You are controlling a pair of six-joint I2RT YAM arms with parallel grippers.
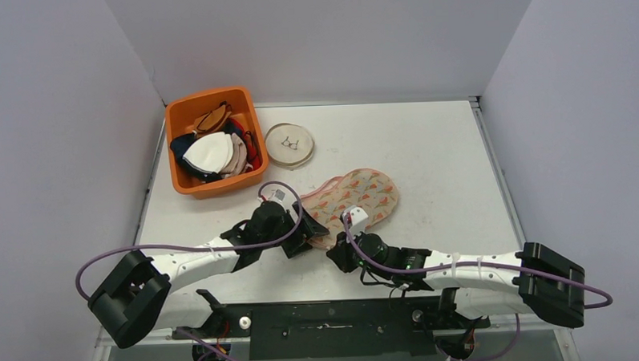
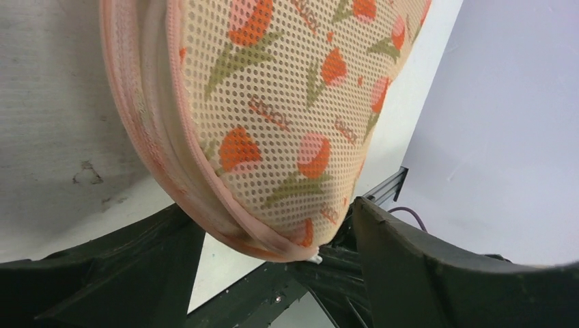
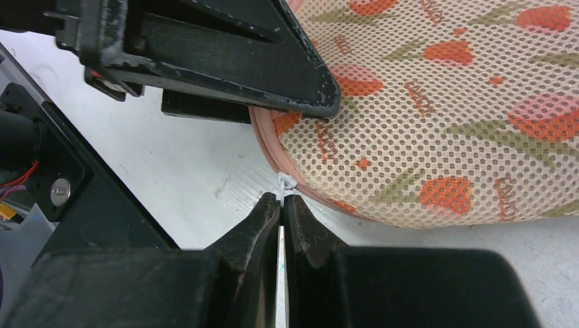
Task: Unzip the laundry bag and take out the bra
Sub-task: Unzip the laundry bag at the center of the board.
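Note:
The laundry bag (image 1: 357,197) is a peach mesh pouch printed with orange tulips, its near end held up off the white table. My left gripper (image 1: 306,233) is open, and its fingers stand wide on either side of the bag's near end (image 2: 293,102). At that end, my right gripper (image 3: 282,201) is shut on the small white zip pull (image 3: 283,183). The pink zip (image 3: 273,154) runs along the bag's edge from there. One left finger (image 3: 225,55) lies over the bag (image 3: 437,116) just above the pull. The bra is hidden.
An orange bin (image 1: 251,119) full of garments stands at the back left. Beside it is a round flat pouch printed with a pair of glasses. The arms' black mounting rail (image 1: 329,321) runs along the table's near edge.

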